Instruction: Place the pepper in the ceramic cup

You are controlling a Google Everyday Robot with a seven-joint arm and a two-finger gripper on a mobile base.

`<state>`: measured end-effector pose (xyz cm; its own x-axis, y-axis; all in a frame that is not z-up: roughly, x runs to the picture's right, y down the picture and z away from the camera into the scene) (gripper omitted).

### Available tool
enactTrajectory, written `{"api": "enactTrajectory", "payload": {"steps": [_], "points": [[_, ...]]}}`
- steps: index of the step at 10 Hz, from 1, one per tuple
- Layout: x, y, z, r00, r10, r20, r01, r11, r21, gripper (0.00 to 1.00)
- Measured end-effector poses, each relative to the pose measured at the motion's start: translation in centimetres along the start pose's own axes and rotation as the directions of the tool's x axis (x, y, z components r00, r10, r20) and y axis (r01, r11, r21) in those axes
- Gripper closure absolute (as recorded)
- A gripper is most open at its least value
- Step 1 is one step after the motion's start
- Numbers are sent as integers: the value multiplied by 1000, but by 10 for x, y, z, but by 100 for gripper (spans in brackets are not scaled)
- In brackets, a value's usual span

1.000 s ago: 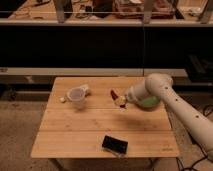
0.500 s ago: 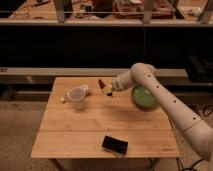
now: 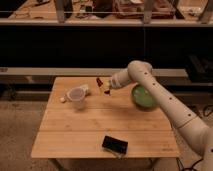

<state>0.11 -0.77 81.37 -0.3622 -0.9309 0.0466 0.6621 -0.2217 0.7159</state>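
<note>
Holding one small dark red elongated pepper (image 3: 99, 81), the tool (image 3: 105, 88) is clamped on it above the light wooden counter (image 3: 95, 125), just right of one pale whitish-grey ceramic cup (image 3: 77, 97) standing near the back-left. One round green dish (image 3: 143, 97) sits right, partly behind the arm. One black flat rectangular object (image 3: 115, 145) lies at front. Small white lumps (image 3: 63, 99) beside cup, count unclear. No readable writing.
</note>
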Motion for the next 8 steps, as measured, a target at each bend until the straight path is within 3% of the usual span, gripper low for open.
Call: {"api": "enactTrajectory", "payload": {"steps": [1, 3, 5, 6, 8], "points": [[0, -1, -2, 1000, -16, 3, 16, 1000, 5, 100], [7, -27, -1, 992, -121, 24, 119, 991, 62, 100], [15, -68, 9, 967, -251, 45, 242, 959, 150, 100], [19, -90, 17, 946, -319, 54, 302, 932, 202, 100], [24, -110, 29, 922, -381, 68, 353, 900, 257, 100]]}}
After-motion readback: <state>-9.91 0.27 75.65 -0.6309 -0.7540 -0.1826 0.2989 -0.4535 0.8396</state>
